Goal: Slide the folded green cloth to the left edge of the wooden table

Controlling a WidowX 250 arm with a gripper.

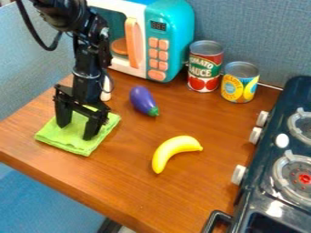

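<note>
The black gripper hangs at the left over a folded green cloth, its two fingers spread apart and their tips at the cloth. Whether the tips press on the cloth, I cannot tell. Part of the cloth is hidden behind the fingers. Right of the gripper, a purple toy eggplant with a green end lies on the wooden table. A yellow toy banana lies farther right and nearer the front. Just behind the gripper, a small white object is partly hidden by the arm.
A teal and white toy microwave stands at the back. Beside it are a tomato sauce can and a shorter yellow-labelled can. A dark toy stove with white knobs takes up the right side.
</note>
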